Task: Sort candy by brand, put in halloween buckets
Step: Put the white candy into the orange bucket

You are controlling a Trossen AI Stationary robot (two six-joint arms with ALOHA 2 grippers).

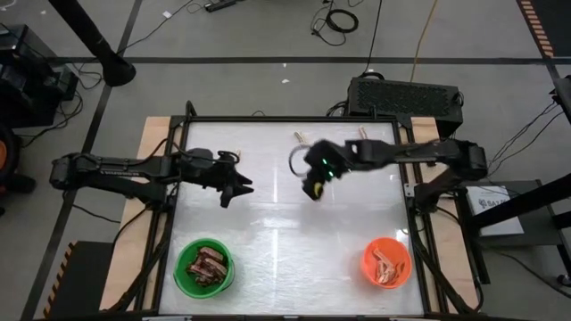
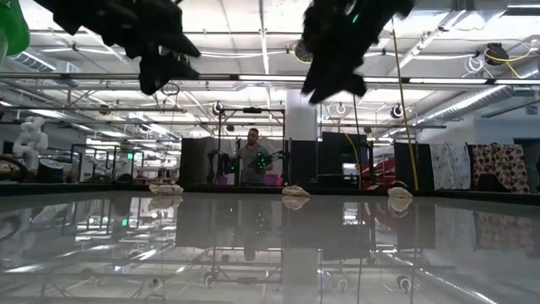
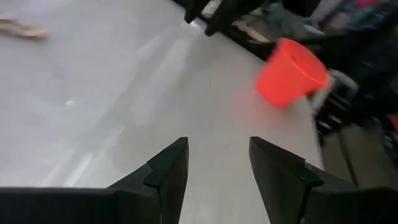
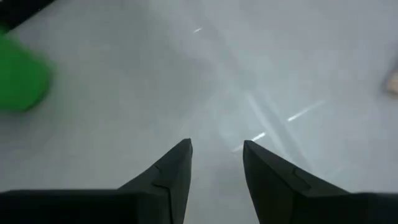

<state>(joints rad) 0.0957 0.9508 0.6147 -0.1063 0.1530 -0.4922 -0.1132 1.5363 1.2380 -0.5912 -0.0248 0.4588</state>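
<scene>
The green bucket [image 1: 204, 266] stands near the table's front left with dark reddish-brown candy [image 1: 211, 264] inside. The orange bucket [image 1: 386, 262] stands at the front right with pale tan candy [image 1: 387, 267] inside. A few pale wrapped candies [image 2: 295, 191] lie along the table's far edge. My left gripper [image 1: 239, 190] hangs open above the table's left middle, and in its wrist view the fingers [image 3: 168, 171] have nothing between them. My right gripper [image 1: 312, 189] hangs open above the table's centre, its fingers [image 4: 177, 165] empty over bare table.
The glossy white table [image 1: 285, 223] lies bare between the two buckets. A dark box [image 1: 403, 94] stands behind the far edge. A person [image 2: 252, 158] stands in the room beyond the table.
</scene>
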